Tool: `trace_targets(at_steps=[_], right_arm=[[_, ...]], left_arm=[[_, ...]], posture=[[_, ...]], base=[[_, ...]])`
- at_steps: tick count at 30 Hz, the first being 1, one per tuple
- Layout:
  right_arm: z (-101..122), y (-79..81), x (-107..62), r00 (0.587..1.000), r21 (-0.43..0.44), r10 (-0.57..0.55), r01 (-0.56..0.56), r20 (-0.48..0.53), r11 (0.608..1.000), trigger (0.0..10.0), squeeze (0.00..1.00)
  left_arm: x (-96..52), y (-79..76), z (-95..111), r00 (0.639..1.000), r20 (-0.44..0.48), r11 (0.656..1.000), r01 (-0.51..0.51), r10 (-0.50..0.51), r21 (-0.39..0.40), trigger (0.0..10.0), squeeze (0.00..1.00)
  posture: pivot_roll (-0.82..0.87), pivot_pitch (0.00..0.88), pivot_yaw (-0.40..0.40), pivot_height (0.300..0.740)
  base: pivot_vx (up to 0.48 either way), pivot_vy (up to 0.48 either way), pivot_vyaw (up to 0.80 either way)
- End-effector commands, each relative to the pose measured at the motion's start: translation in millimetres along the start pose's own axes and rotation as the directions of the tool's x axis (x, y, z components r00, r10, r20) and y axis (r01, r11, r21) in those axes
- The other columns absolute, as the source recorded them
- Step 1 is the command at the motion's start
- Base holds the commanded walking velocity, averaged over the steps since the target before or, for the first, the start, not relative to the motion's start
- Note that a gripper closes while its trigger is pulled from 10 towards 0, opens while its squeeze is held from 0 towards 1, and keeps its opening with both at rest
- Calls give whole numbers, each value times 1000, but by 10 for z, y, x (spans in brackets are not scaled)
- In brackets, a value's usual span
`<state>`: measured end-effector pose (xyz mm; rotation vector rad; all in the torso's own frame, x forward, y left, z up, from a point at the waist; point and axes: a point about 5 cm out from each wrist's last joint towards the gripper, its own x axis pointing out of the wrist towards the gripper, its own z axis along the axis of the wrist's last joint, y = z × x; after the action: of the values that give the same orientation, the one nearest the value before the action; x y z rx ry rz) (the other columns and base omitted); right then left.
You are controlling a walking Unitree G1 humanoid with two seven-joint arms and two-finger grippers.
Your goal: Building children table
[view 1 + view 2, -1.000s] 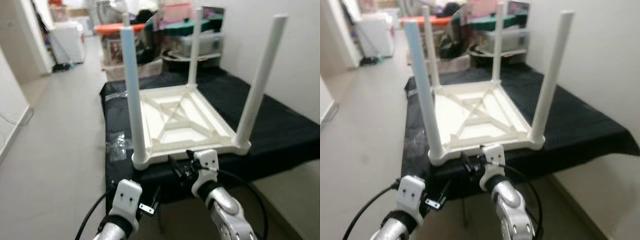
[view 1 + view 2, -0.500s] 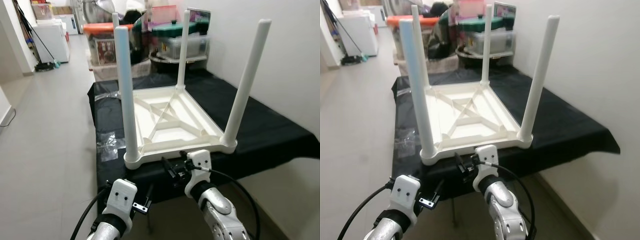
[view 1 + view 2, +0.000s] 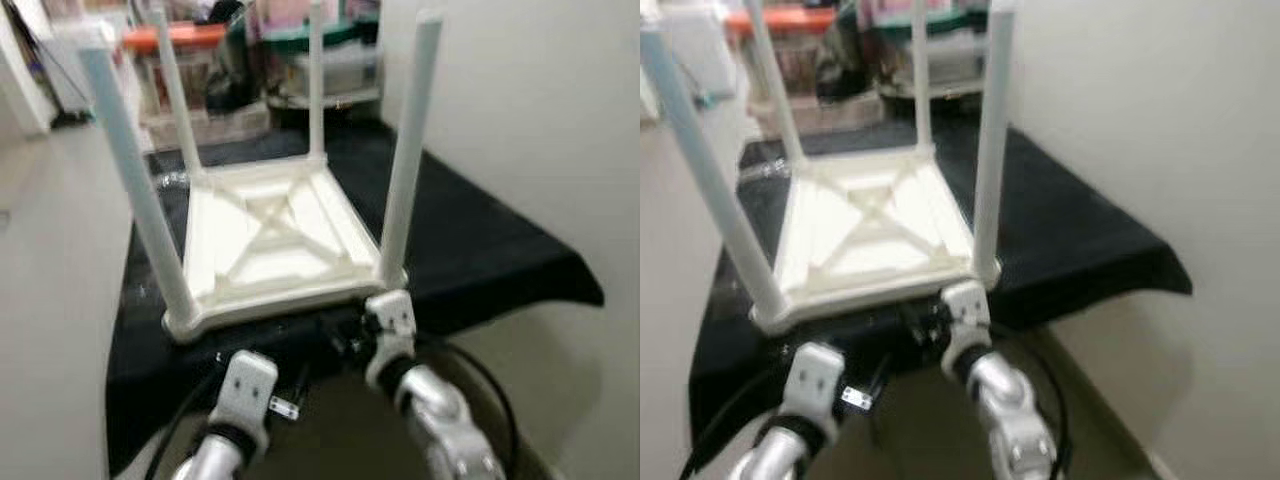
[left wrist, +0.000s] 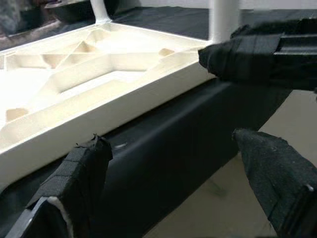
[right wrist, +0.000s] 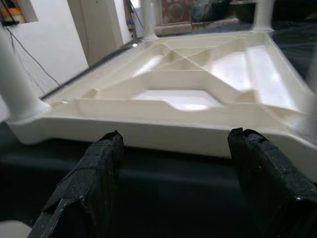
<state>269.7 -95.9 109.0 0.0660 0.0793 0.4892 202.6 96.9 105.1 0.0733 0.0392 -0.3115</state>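
On a black-draped bench [image 3: 480,250] a white children's table [image 3: 270,240] lies inverted, legs up; both grippers gape.

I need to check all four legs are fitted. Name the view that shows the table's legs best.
The left eye view: all four legs stand upright on the upturned table, though blurred. The right eye view crops their tops. The wrist views catch only leg bases.

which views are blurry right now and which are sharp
Left and right eye views: soft with motion blur, the upturned white table and its legs smeared. Left wrist view: fairly sharp on the table's edge. Right wrist view: table underside clear, black fingers slightly soft.
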Motion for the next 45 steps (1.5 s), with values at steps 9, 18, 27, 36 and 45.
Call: trace_targets(at_steps=[9,18,27,36,45], right_arm=[[-5,33,-10,999,-4,43,-43,-4,999,10000,0],[-9,50,-10,998,-2,64,-64,-6,998,10000,0],[36,106,-18,994,-25,111,-111,20,994,10000,0],[32,117,-10,992,-43,122,-121,12,992,10000,0],[23,40,0,997,-52,72,-72,2,996,10000,0]], left_arm=[[-10,-38,-42,1000,-16,1000,9,-9,-14,10000,0],[-9,-13,-41,1000,-17,999,-15,14,-50,10000,0],[-3,-3,-31,1000,-15,998,-22,21,-57,10000,0],[2,0,-24,1000,-14,998,-22,21,-51,10000,0],[0,16,-10,999,-7,998,-32,31,-48,10000,0]], posture=[[-80,0,12,740],[-80,0,13,740],[-81,0,7,740],[-80,0,7,740],[-79,0,6,740]], base=[[118,-417,0],[327,-30,0],[0,0,89],[0,0,800],[0,0,767]])
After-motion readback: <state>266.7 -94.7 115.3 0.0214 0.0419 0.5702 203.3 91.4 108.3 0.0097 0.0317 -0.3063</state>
